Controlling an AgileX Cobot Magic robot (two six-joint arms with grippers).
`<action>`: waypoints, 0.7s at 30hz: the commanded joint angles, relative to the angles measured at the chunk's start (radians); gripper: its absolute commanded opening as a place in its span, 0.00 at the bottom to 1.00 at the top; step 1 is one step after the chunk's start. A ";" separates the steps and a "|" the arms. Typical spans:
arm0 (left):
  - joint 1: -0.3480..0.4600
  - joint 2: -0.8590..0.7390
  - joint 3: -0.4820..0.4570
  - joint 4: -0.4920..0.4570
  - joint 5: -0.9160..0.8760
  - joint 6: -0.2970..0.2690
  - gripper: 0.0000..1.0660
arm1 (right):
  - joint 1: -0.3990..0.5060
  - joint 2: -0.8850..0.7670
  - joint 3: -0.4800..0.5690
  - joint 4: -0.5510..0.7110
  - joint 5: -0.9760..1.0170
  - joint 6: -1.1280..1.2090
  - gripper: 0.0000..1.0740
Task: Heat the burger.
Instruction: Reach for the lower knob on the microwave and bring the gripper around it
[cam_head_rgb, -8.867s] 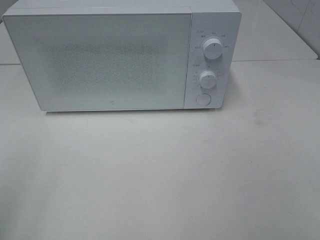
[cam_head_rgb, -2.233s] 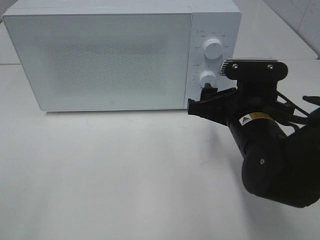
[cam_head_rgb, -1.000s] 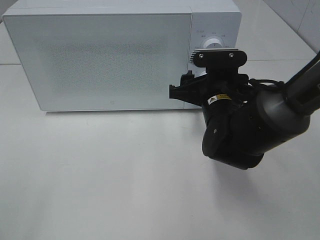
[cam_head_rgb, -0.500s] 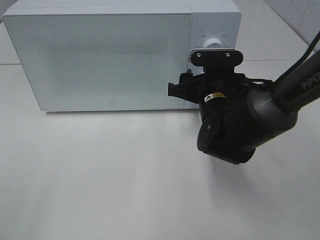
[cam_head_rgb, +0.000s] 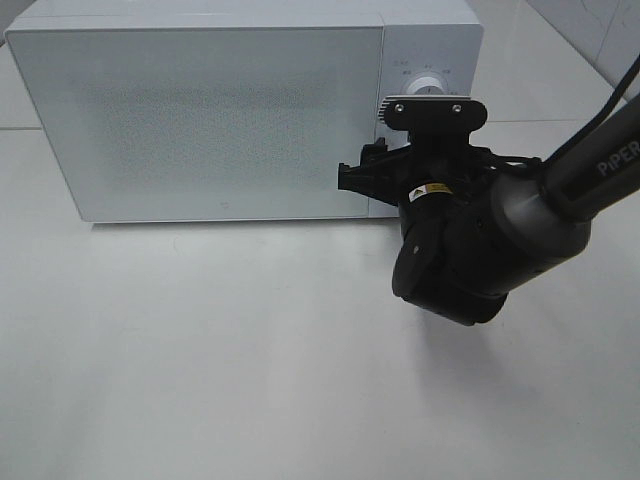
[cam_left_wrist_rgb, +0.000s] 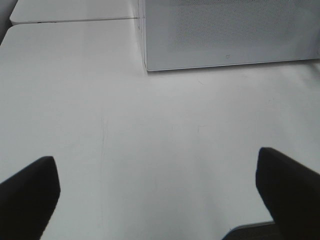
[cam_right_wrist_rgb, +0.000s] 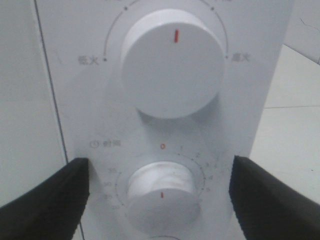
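Note:
The burger is out of view. A white microwave (cam_head_rgb: 200, 120) stands at the back of the table with its door shut. My right gripper (cam_head_rgb: 365, 172) is right in front of its control panel. In the right wrist view the right gripper (cam_right_wrist_rgb: 159, 200) is open, its black fingers (cam_right_wrist_rgb: 45, 205) standing either side of the lower timer knob (cam_right_wrist_rgb: 161, 197) with a gap on each side. The upper power knob (cam_right_wrist_rgb: 172, 62) sits above it, red mark pointing up. My left gripper (cam_left_wrist_rgb: 157, 195) hangs open over bare table, with nothing between its fingers.
The white table (cam_head_rgb: 200, 350) stretches in front of the microwave. The microwave's lower left corner (cam_left_wrist_rgb: 147, 67) shows in the left wrist view. A seam (cam_left_wrist_rgb: 75, 20) to a second table surface runs behind. The right arm's black body (cam_head_rgb: 470, 250) covers the lower part of the panel.
The right arm has edged a little to the left along the control panel and has nearly stopped over the last half second. The microwave door stays shut.

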 joint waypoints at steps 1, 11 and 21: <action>0.004 -0.017 0.004 -0.007 -0.013 0.001 0.94 | 0.009 0.001 -0.014 0.050 -0.200 -0.015 0.70; 0.004 -0.017 0.004 -0.007 -0.013 0.001 0.94 | 0.022 0.002 -0.018 0.041 -0.198 -0.013 0.70; 0.004 -0.017 0.004 -0.007 -0.013 0.001 0.94 | 0.032 0.002 -0.022 0.060 -0.197 -0.007 0.70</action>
